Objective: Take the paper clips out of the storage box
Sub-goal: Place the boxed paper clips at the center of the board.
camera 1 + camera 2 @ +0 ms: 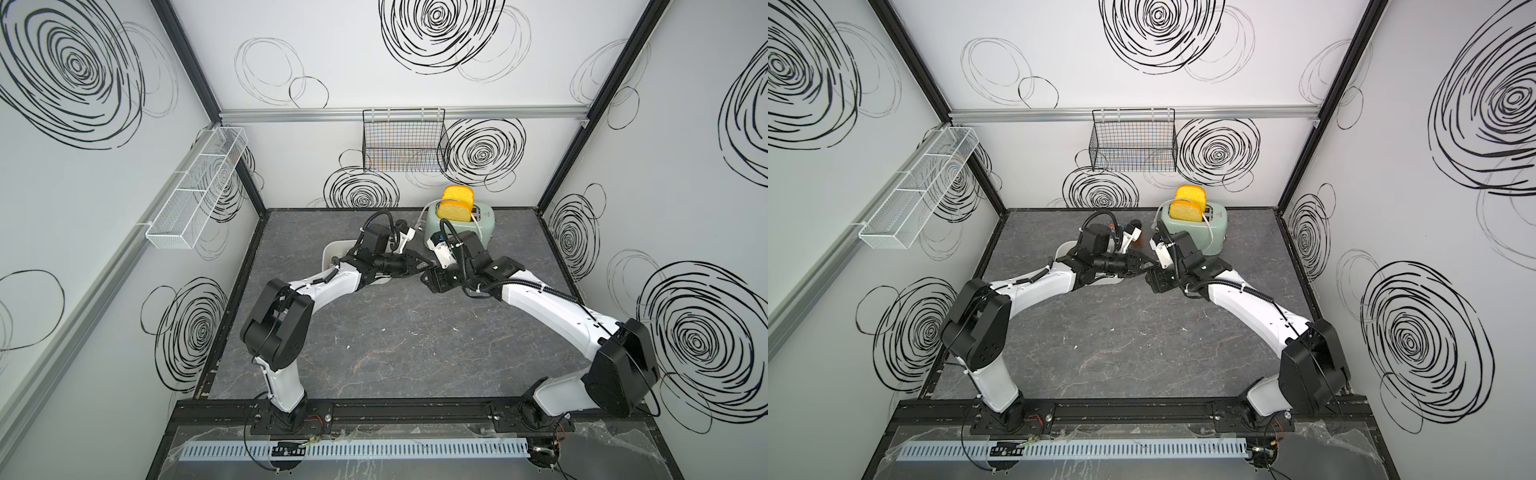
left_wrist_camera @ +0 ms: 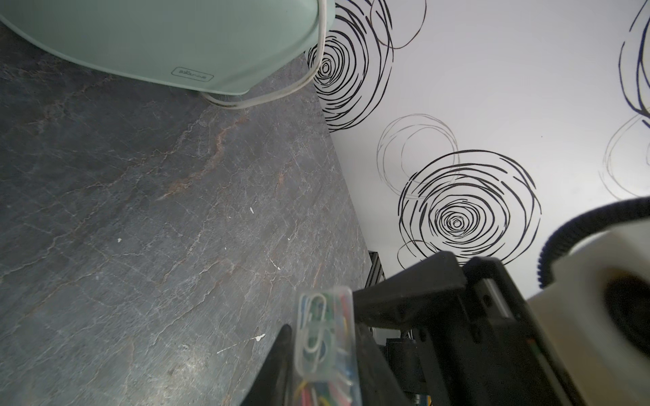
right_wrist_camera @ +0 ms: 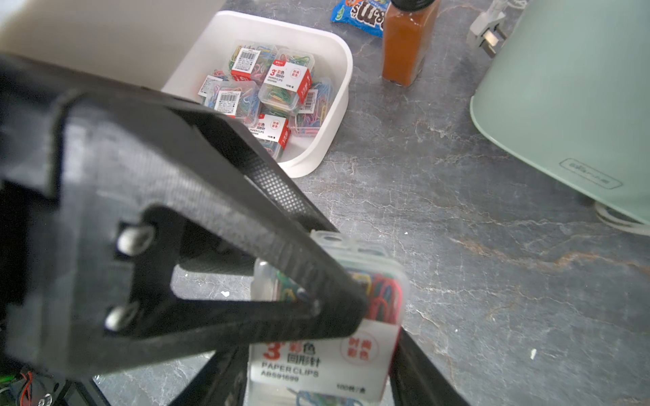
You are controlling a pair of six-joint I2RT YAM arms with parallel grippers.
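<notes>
Nearest the lens, the left end effector (image 2: 325, 351) was found clamped on one paper clip case (image 3: 380, 281), held above the worktop (image 3: 492, 246). Around the labelled end of that case the right end effector (image 3: 323, 372) was set, one finger on either side; whether it was pressed home could not be told. Further out, the storage box (image 3: 316, 161) was seen on the worktop with the other paper clips (image 3: 281, 84) piled inside, and an orange bottle (image 3: 408, 45), a blue candy packet (image 3: 362, 14) and a green toaster (image 3: 580, 88) were noted beyond. A hand-over was judged to be in hand; next, a firm right grip would be called for before the left was loosened, then a set-down outside the box.
</notes>
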